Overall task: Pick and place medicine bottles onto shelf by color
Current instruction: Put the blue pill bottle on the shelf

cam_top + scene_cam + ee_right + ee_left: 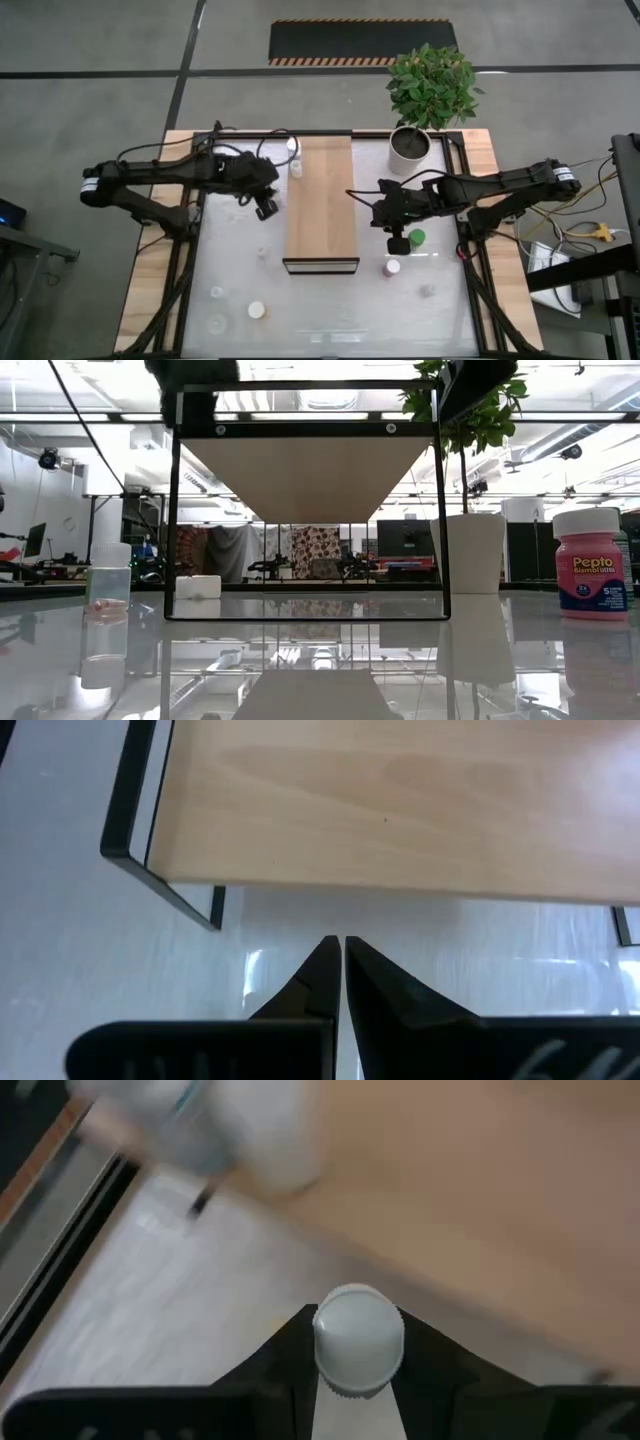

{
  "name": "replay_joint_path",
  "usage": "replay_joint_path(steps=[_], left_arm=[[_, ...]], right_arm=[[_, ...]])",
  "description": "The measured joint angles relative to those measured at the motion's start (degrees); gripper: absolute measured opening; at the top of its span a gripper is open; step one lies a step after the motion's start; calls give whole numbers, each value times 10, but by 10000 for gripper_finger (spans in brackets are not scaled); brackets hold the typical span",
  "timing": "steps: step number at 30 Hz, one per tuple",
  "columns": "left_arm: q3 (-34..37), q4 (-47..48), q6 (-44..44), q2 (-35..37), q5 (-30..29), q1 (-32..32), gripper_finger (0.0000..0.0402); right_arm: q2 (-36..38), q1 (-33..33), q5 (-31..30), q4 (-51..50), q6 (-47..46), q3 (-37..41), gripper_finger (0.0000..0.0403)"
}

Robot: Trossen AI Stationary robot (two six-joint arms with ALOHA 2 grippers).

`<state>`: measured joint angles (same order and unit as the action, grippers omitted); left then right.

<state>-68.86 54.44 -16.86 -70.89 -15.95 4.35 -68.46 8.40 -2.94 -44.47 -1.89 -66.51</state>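
Just left of the shelf [321, 200], the left gripper [357, 1370] pinches a white-capped bottle [358, 1338]: light, smooth plastic, best gripped below the cap. The right gripper [336, 970], right of it, has jaws pressed together.

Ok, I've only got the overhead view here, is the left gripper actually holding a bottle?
Observer: Yes. The left wrist view shows a white-capped bottle clamped between the fingers of the left gripper.
Operator: And the right one?
Observer: The right gripper is closed on nothing, pointing at the shelf.
Operator: Does that shelf lie flat on the table?
Observer: No. The low view shows it raised on a black frame, with open space beneath.
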Motion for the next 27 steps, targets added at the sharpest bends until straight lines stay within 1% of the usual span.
replay_joint_path(steps=[3,6,9,14,18,22,27], left_arm=[[-52,-2,-18,-32,-1,-42,84],[-98,2,-23,-78,-3,-67,84],[-145,10,-21,-128,-4,-73,84],[-219,80,-8,-198,-3,-73,85],[-238,81,-8,-219,1,-76,85],[-235,84,-19,-219,4,-79,86],[-234,113,-41,-219,10,-80,86]], right_arm=[[7,0,0,-3,0,9,11],[16,0,0,-2,0,19,11],[26,0,0,-2,-2,30,11],[45,0,1,-3,-20,50,11],[63,4,2,-3,-27,63,11],[81,6,1,-1,-31,74,11],[98,6,0,-3,-37,87,11]])
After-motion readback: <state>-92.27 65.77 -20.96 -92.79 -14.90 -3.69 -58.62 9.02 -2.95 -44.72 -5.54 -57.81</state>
